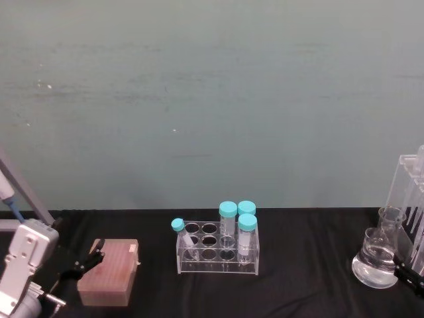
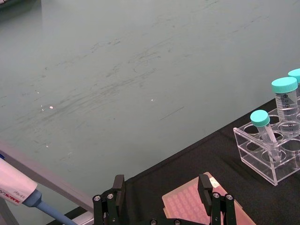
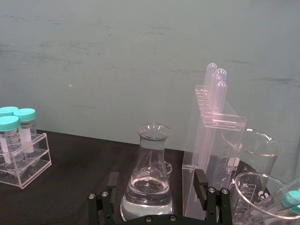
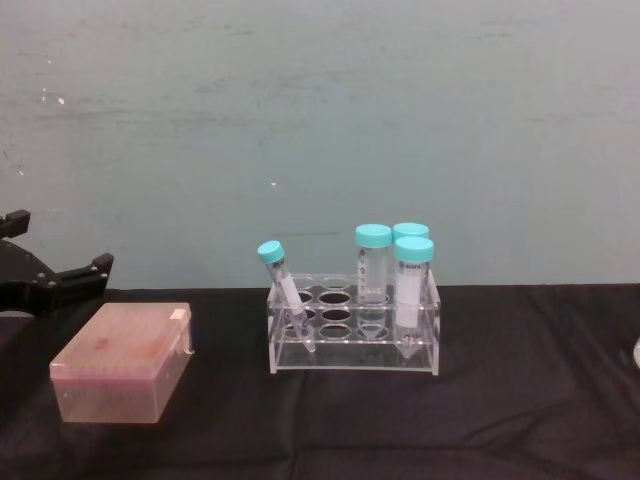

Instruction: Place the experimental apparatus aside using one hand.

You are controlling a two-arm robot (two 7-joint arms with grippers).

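Two grippers are showing at the near edge of the desk [image 1: 311, 265], one on each side. The right gripper [image 3: 157, 197] is sitting low at the desk's right end with its jaws spread wide and grasping nothing; in the right wrist view its two black fingers are standing on either side of the conical flask [image 3: 151, 178], apart from the glass. The flask is holding clear liquid in its lower part and is standing upright on the black cloth. Just beside it, the clear acrylic stand [image 3: 213, 154] is rising tall, with long round-topped tubes [image 3: 216, 91] leaning along it. Two glass beakers [image 3: 251, 152] are standing next to the stand, at the far right end of the desk. The left gripper [image 2: 161, 197] is hovering at the desk's left end, likewise released and empty, with its fingers just beside the pink tip box [image 1: 108, 272]. Between the two sides, near the middle of the desk, a clear tube rack [image 1: 217, 252] is carrying four teal-capped tubes [image 1: 237, 225], one of them tilted at the rack's left end. Beyond the left gripper, a pipette [image 2: 18, 192] is resting on a slanted grey bar.
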